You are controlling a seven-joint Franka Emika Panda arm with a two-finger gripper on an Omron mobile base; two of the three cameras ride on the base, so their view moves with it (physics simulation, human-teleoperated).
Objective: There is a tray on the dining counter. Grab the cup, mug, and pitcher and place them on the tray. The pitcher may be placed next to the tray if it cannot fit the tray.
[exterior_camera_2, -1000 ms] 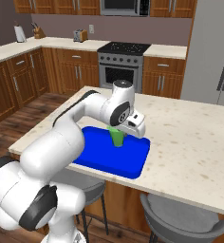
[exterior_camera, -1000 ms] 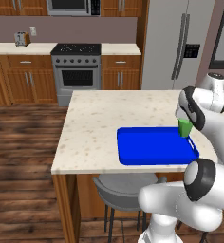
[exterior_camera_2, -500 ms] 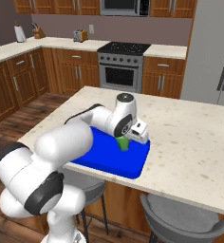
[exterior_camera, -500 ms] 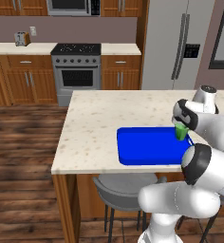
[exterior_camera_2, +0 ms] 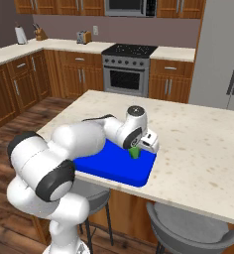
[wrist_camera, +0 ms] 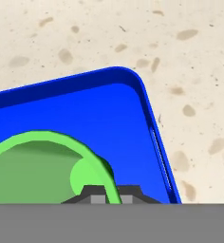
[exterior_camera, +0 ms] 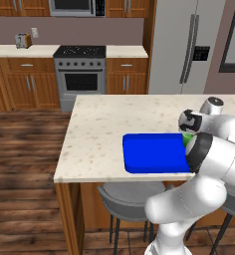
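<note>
gripper [wrist_camera: 112, 193] w/ cup [exterior_camera_2: 135, 153] over tray [exterior_camera_2: 114, 168]

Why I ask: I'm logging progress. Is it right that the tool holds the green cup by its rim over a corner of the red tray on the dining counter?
Not quite: the tray is bright blue, not red, as the right base view shows. The rest stands: the tool is shut on the green cup at its rim, over a corner of the tray on the dining counter.
</note>
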